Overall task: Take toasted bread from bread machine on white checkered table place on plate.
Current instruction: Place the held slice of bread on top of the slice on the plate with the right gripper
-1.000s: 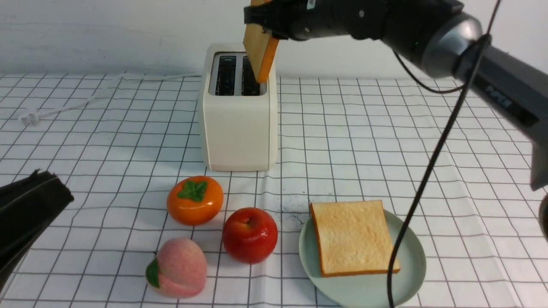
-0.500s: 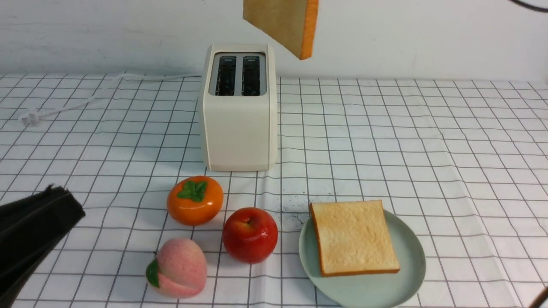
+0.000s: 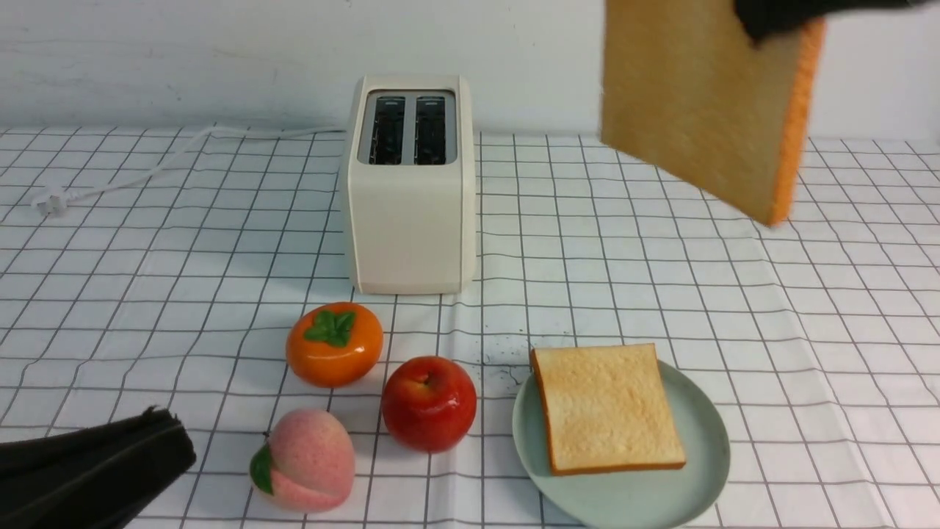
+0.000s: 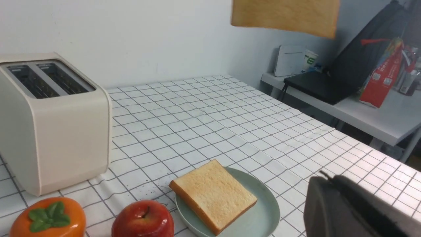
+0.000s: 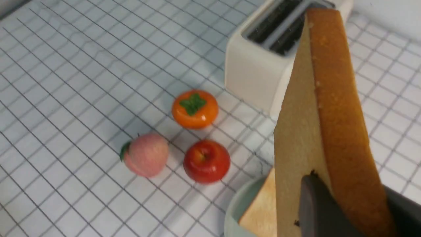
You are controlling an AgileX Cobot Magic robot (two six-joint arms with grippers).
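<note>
The cream-white bread machine (image 3: 410, 191) stands at the back middle of the white checkered table (image 3: 661, 257), both slots empty. One toasted bread slice (image 3: 606, 408) lies flat on the mint-green plate (image 3: 698, 455) at the front right. My right gripper (image 3: 778, 18) is shut on the second slice (image 3: 698, 103), which hangs on edge high in the air, right of the toaster and above the plate. In the right wrist view the dark fingers (image 5: 315, 204) clamp this slice (image 5: 322, 115) above the plate (image 5: 233, 210). My left gripper (image 3: 158, 433) is shut and empty, held well above the table at the front left.
An orange persimmon (image 3: 334, 344), a red apple (image 3: 428, 402) and a pink peach (image 3: 305, 459) sit in front of the toaster, left of the plate. The white cord (image 3: 147, 165) runs to a plug (image 3: 51, 200) at the back left. A side desk with a black bag (image 4: 355, 65) stands beyond the table edge.
My right gripper has carried the slice up from the toaster's right slot, then right and nearer the camera. My left gripper has slid lower and to the right.
</note>
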